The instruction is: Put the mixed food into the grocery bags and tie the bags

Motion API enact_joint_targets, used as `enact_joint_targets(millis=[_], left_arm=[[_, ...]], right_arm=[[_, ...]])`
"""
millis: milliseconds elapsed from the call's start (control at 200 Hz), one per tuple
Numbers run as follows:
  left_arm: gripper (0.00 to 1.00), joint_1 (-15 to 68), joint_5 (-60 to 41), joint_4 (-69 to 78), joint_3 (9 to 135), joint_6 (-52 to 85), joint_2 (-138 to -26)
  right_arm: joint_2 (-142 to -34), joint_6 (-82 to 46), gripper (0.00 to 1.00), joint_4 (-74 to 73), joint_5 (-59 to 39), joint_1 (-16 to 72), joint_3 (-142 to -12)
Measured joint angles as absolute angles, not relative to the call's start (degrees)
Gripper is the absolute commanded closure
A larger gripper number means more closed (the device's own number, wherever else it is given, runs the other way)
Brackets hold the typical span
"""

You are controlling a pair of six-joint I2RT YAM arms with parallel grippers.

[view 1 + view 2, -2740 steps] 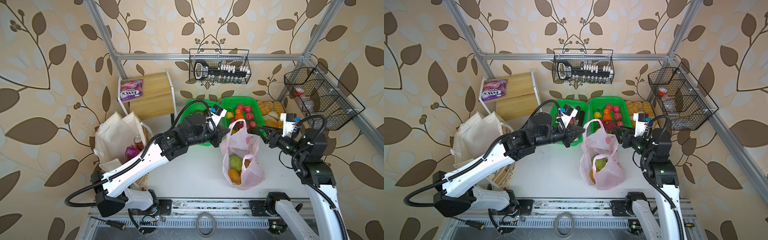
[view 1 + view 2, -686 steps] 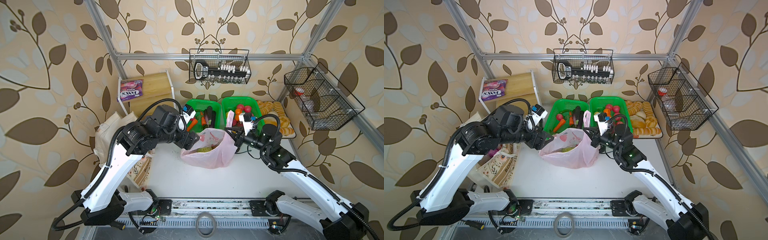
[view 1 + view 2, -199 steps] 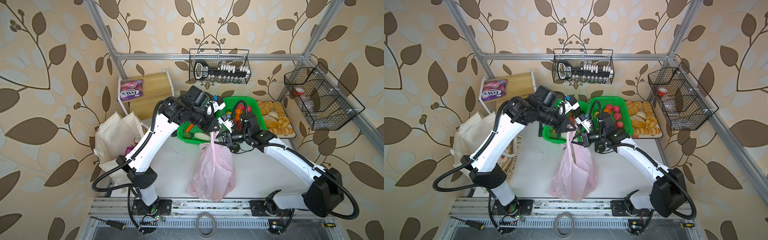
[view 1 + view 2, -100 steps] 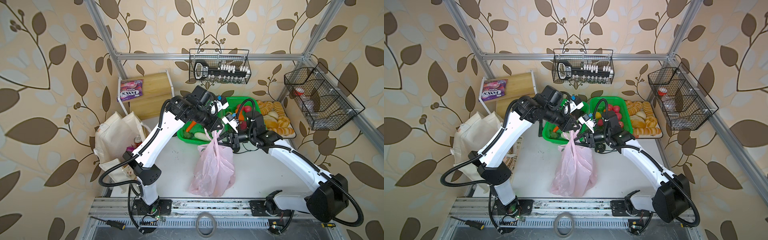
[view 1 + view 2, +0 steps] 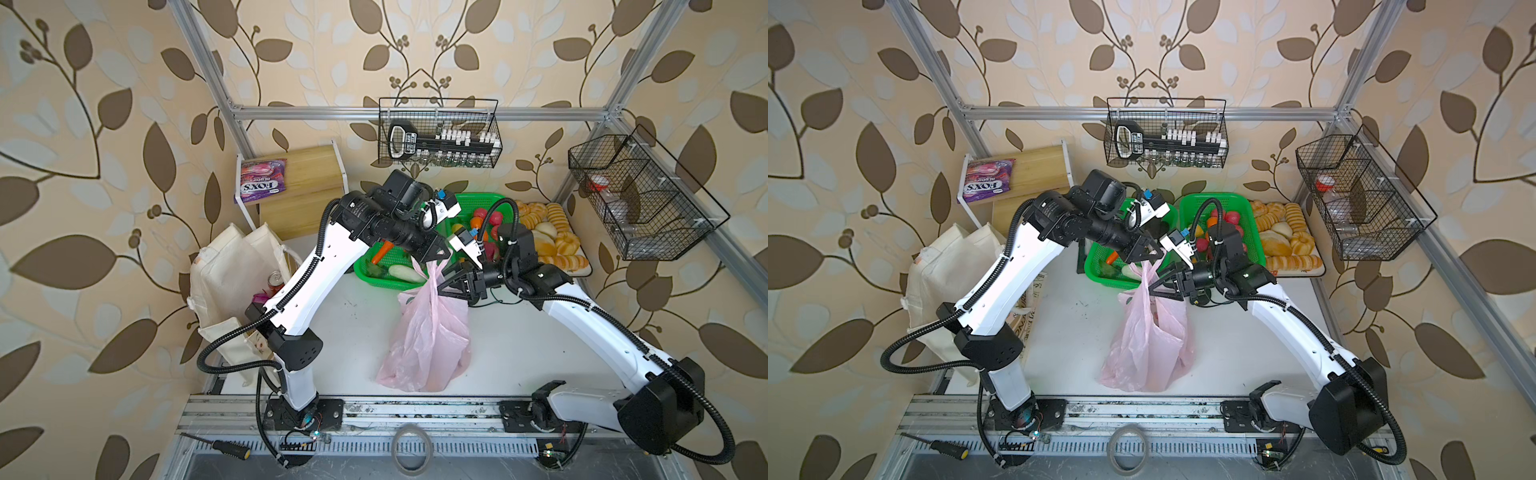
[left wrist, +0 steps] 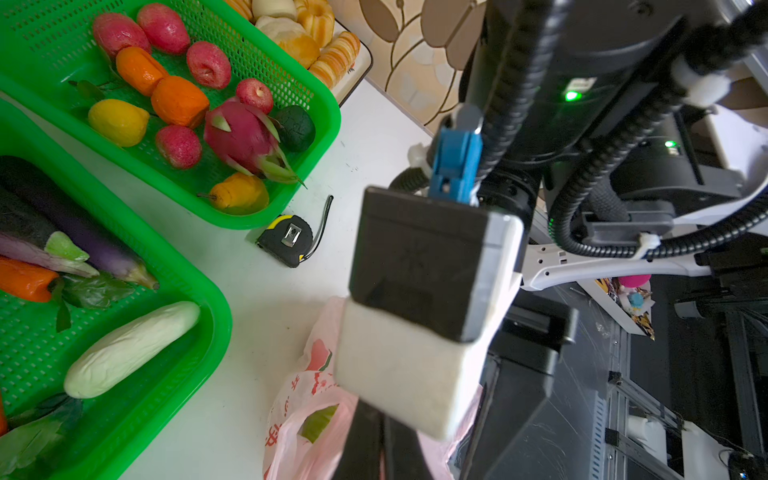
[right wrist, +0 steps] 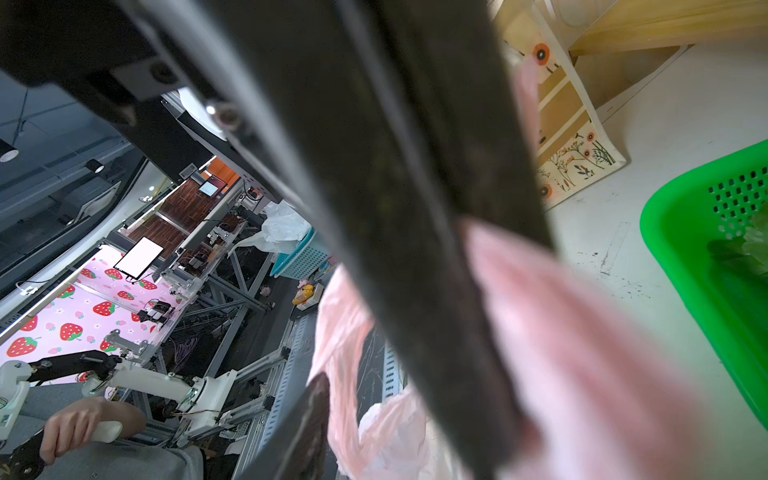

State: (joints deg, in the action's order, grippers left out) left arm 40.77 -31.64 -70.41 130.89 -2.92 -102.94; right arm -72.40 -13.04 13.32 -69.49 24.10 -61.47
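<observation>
Below my left fingers [image 5: 432,254], pinched shut on its handles, and between my right fingers [image 5: 455,293], spread open astride its neck: pink bag [image 5: 424,340], thin slippery film, bottom-heavy with food, foot on the desk [image 5: 357,324]; best taken, I judge, high on the neck.

Left arm [image 5: 316,282] jaws clamped, right arm [image 5: 590,320] jaws spread.

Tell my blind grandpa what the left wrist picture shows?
The shut left gripper holds a thin pink plastic bag over a white table, with the right arm close by. Two green plastic mesh baskets hold fruit and vegetables.
</observation>
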Motion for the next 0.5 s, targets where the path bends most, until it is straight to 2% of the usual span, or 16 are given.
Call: enact_joint_targets(millis=[500], left_arm=[[1.0,40.77,-32.88,-70.28,130.89,-2.92,-102.94]], right_arm=[[-72.31,-14.37,0.47,9.91,-68.29,25.1,-60.64]])
